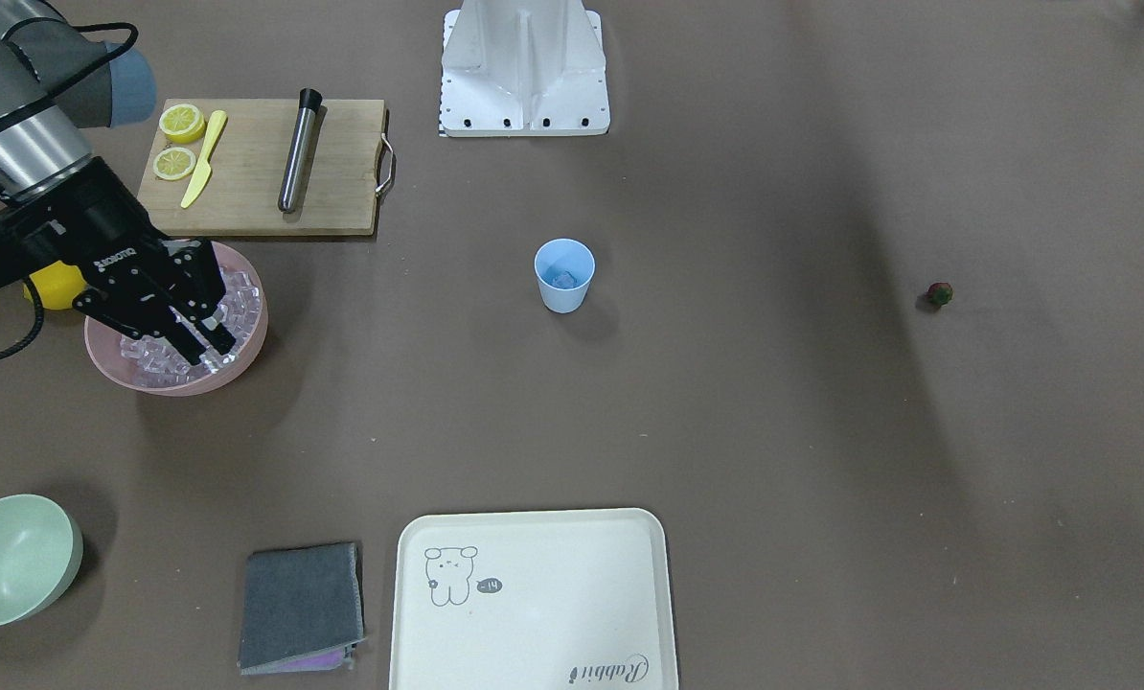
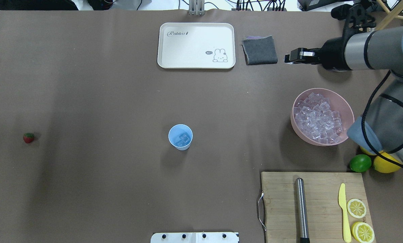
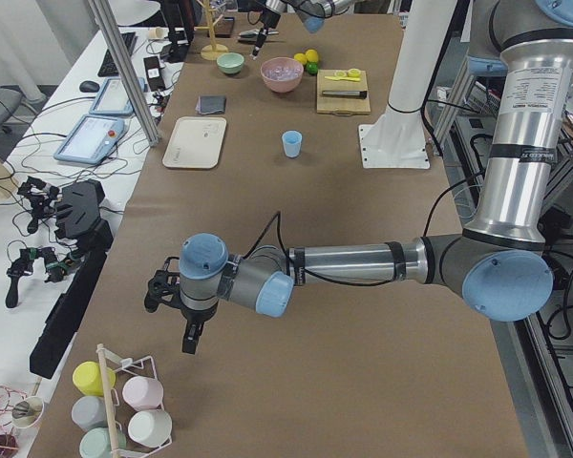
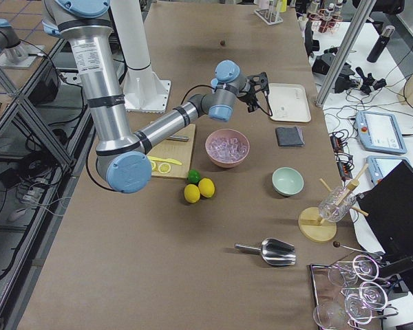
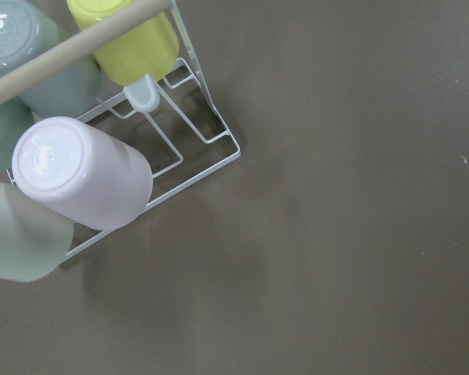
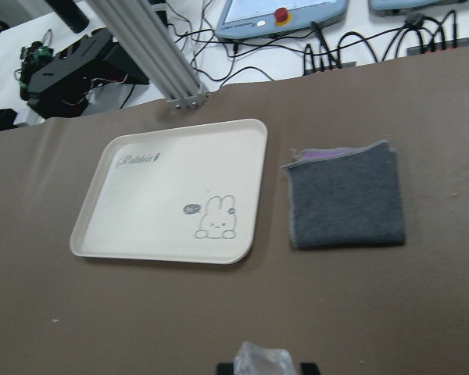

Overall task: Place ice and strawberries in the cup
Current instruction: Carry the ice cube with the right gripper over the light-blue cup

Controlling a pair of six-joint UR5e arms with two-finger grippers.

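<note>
Ice cube (image 6: 262, 359) clamped in right gripper (image 1: 212, 350), raised near pink bowl (image 2: 349, 108) of ice (image 2: 318, 119); cup (image 2: 173, 141) holds cubes (image 2: 183, 138). Left gripper (image 3: 189, 339): open or closed, cannot tell.

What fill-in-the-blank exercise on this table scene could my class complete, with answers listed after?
1. The pile of clear ice cubes fills a round plastic bowl coloured ____.
2. In the overhead view, the small dark red strawberry lies far ____ of the small light blue plastic cup.
3. The right gripper grips one clear cube of ____.
Missing words: pink; left; ice.
</note>
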